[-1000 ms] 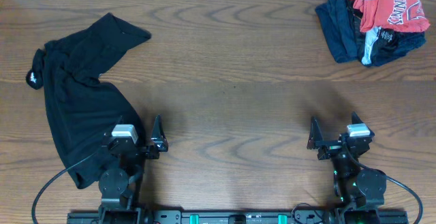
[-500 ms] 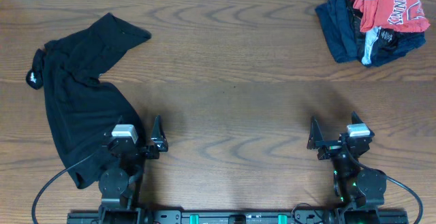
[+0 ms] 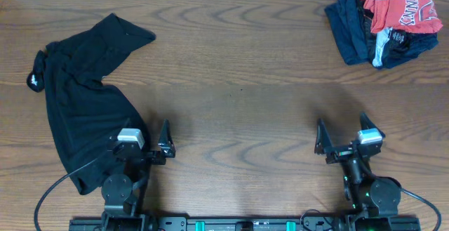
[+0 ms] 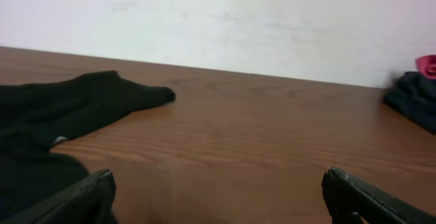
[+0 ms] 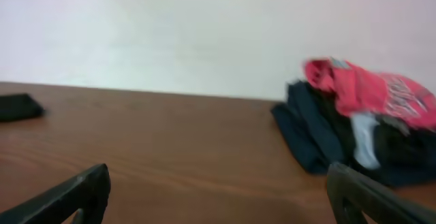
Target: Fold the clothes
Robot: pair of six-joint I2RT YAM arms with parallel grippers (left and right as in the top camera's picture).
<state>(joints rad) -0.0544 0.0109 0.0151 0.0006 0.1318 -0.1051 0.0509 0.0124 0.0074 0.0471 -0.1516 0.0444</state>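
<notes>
The black shirt (image 3: 77,104) lies crumpled on the left of the table, with a white tag (image 3: 33,81) at its far left edge. It also shows in the left wrist view (image 4: 61,108), with a sleeve stretching right. My left gripper (image 3: 142,134) is open and empty at the shirt's lower right edge; its left finger is over the fabric (image 4: 218,193). My right gripper (image 3: 342,129) is open and empty over bare wood at the front right, far from the shirt (image 5: 218,186).
A pile of clothes sits at the back right corner: a red shirt with white lettering (image 3: 396,3) on dark navy garments (image 3: 351,27). It also shows in the right wrist view (image 5: 361,115). A pale wall stands behind the table's far edge.
The right gripper has shifted slightly and its fingers are still open as wide as before. The left gripper has barely moved. The black shirt has not moved.
</notes>
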